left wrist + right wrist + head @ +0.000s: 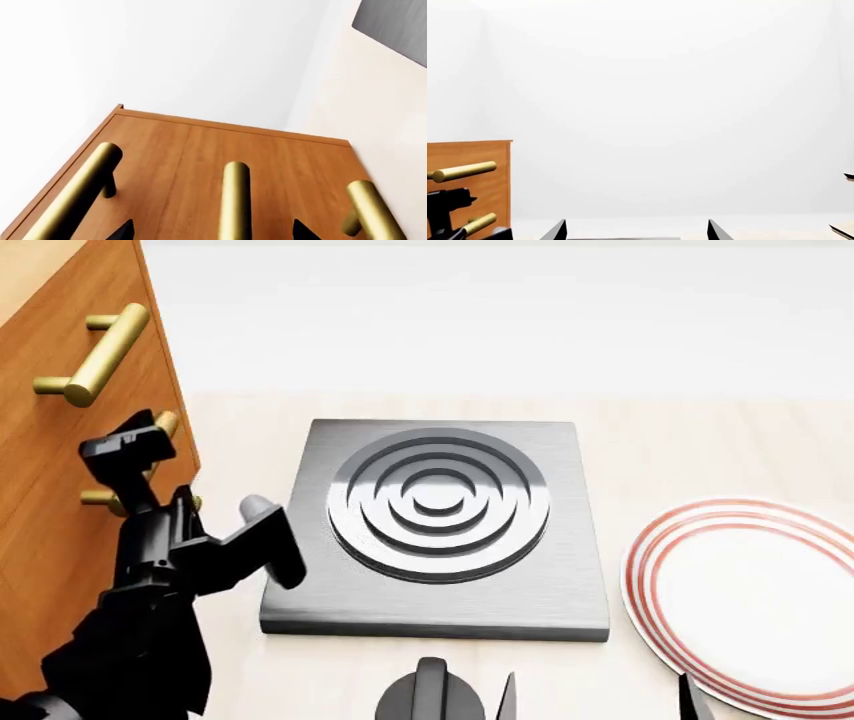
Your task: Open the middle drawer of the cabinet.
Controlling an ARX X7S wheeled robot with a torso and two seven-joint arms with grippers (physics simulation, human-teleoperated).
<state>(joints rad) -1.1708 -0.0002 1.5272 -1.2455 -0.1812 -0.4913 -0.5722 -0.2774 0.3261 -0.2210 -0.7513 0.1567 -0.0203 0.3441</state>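
The orange-brown cabinet [54, 470] stands at the left in the head view. In the left wrist view its front [173, 150] fills the lower part of the frame with three brass bar handles. The middle drawer's handle [235, 200] lies between the dark fingertips [123, 231] of my left gripper [213, 232], which is open and straddles the bar without closing on it. In the head view the left gripper [174, 502] sits against the cabinet front and hides most of the middle handle [118, 502], below the top handle [96, 352]. My right gripper [597, 700] is open and empty, away from the cabinet.
A grey square slab with raised concentric rings [441, 520] lies on the pale counter beside the cabinet. A white plate with red rings [754, 600] lies at the right. The right wrist view shows the cabinet [490, 165], my left arm [446, 202] and a white wall.
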